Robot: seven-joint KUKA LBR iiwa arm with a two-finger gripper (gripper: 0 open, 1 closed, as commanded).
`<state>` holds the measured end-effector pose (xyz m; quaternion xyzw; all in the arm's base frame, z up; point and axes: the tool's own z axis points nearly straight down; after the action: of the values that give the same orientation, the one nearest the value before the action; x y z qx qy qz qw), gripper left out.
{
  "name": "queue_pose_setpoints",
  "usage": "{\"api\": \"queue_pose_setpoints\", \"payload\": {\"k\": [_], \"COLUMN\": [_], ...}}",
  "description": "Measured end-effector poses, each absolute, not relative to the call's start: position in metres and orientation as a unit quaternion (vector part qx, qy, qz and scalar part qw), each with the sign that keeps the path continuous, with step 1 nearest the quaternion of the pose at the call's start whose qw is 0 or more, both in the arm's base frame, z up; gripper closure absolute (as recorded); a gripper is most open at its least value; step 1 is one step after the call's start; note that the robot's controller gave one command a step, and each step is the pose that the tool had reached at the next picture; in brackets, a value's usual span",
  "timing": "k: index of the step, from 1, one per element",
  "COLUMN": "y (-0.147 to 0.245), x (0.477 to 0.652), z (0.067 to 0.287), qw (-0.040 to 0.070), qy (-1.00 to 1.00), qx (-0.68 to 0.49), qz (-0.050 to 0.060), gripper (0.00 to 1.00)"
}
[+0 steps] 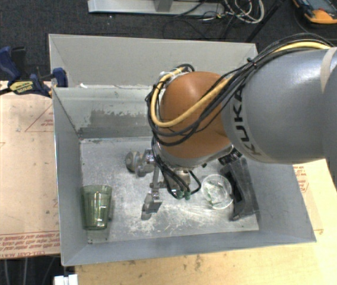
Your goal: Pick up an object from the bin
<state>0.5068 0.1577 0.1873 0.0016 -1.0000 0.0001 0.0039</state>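
Observation:
My gripper (165, 199) hangs below the orange wrist cover over the middle of the bin floor, open, with nothing between its fingers. One finger (152, 205) reaches down to the bare floor at front centre. A small grey lumpy metal piece (135, 161) lies just behind and left of that finger, apart from it. A clear glass cup (217, 191) lies to the gripper's right, close by and not touching it.
A green translucent tumbler (96, 206) lies on its side in the front left corner. A long black flat object (240, 189) leans along the right wall beside the clear cup. The arm and its cables cover the bin's back right.

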Motion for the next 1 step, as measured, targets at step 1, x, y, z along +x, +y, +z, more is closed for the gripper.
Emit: {"api": "queue_pose_setpoints", "payload": {"k": [1], "y": [0.1569], "x": [0.5088], "z": [0.1912], "qw": [0.0], "qy": [-1.0], "qx": [0.0], "qz": [-0.001], "gripper": [0.0]}}
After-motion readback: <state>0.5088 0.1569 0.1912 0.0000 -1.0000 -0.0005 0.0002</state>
